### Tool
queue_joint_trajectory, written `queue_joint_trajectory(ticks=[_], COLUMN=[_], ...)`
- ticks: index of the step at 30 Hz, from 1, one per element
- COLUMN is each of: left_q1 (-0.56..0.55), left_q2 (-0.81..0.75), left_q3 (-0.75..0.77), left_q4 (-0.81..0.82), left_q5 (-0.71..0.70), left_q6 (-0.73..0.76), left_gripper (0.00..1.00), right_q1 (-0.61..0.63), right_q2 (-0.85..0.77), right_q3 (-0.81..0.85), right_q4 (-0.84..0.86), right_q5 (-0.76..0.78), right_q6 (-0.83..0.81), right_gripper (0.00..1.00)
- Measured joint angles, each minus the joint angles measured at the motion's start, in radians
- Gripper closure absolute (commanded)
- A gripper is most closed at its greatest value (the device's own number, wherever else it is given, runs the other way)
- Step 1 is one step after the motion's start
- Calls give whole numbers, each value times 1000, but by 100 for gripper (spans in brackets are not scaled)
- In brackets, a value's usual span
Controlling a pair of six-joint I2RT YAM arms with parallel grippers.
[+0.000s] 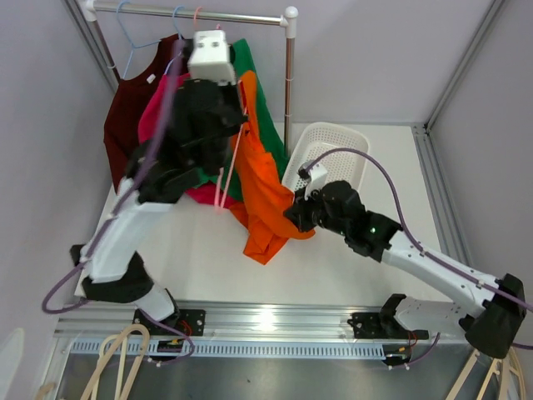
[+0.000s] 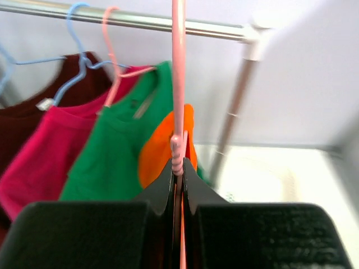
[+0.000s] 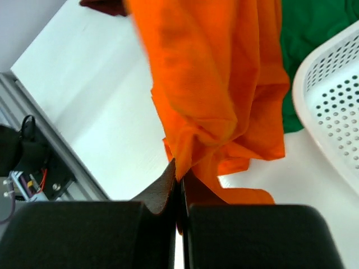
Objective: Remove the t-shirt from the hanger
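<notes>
Just beside the orange t-shirt (image 1: 262,192) — green shirt (image 1: 271,117), pink shirt (image 1: 154,112), white basket (image 1: 333,142)

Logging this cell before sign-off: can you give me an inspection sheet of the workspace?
Surface: white table, orange fabric trailing onto it.
Job's things: orange t-shirt hanging, lower part bunched; pink hanger upright.
Clutter: white basket at right; maroon shirt, magenta shirt, green shirt on rail.
Grippers: left gripper shut on pink hanger; right gripper shut on orange t-shirt.
Cables: purple cable loops above right arm.
Surroundings: grey walls.
</notes>
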Motion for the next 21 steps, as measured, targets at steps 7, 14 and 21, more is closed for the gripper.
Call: queue_joint_trajectory(ticks=[7, 14, 21], left_q1=[-53, -69, -70], left_q2=[-288, -599, -820], left_q3=[-128, -508, -570], left_q4=[-299, -388, -481], left_q5=[196, 286, 293], left_q6=[-273, -375, -438], left_gripper=[99, 99, 99], right_q1=[-133, -246, -298], right_q2=[149, 170, 259], right_q3=[180, 471, 866], right_q4=[1, -35, -83], right_q5=[-70, -92, -85], right_q6=[-18, -45, -106], right_gripper=[100, 100, 100])
